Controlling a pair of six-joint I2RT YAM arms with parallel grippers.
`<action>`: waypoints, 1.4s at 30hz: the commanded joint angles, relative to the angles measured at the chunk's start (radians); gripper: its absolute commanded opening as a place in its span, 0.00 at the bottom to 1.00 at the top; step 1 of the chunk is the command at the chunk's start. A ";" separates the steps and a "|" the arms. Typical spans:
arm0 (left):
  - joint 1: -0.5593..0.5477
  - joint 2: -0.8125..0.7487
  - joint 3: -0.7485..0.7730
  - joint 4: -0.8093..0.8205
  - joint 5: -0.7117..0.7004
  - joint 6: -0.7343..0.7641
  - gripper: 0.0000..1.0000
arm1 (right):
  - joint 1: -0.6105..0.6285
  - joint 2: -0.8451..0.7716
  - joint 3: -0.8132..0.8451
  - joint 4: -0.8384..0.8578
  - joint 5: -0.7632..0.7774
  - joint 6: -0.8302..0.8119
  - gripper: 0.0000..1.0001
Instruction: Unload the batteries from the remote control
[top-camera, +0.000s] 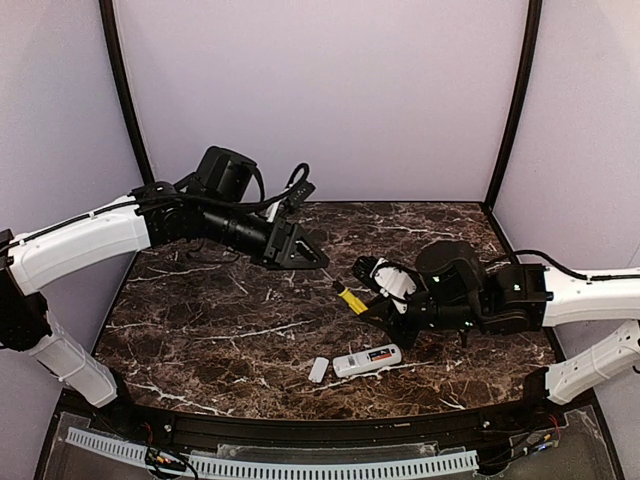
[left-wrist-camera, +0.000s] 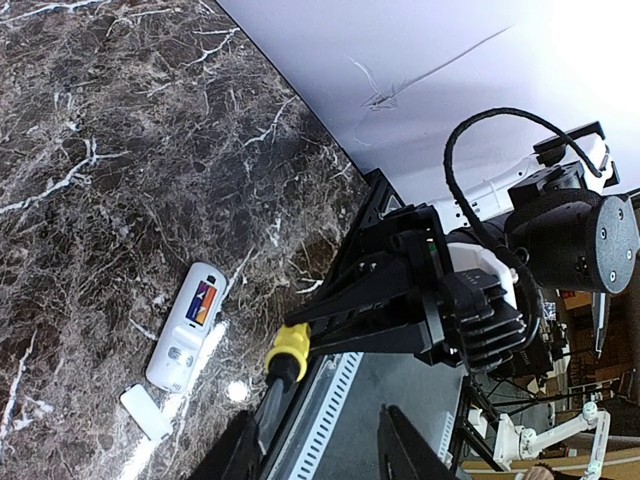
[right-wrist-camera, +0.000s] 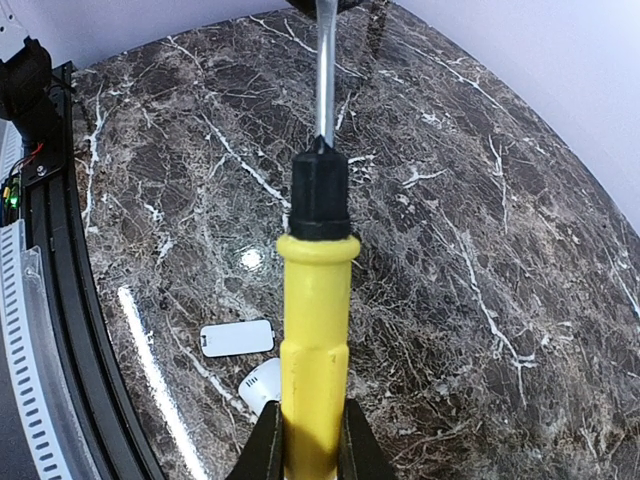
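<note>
1. Clamped in the right hand: screwdriver with yellow plastic handle, black collar and thin metal shaft. Pinched at the rear end of the handle, with the shaft pointing straight away from the wrist, above the table.
2. Near that hand, on the dark brown, white-veined marble table: slim white plastic rectangular remote control. Lying flat near the front edge, back face up, battery recess uncovered.
3. Seated in the recess at one end of the remote control: reddish-orange cylindrical batteries with dark parts. Count too small to tell.
4. Just beside the opposite end of the remote control, not touching it: small white rounded plastic cover piece, flat on the table.
5. Left hand: high over the rear left of the table, well apart from the remote control, fingers partly open.
</note>
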 joint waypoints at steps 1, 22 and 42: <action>0.001 0.006 -0.016 0.022 0.035 -0.004 0.40 | 0.018 0.023 0.042 0.029 0.051 -0.015 0.00; 0.001 0.078 -0.033 0.037 0.029 -0.003 0.25 | 0.026 0.039 0.045 0.034 0.078 -0.033 0.00; 0.001 0.098 -0.051 0.070 0.034 -0.012 0.01 | 0.025 0.059 0.050 0.033 0.128 -0.023 0.00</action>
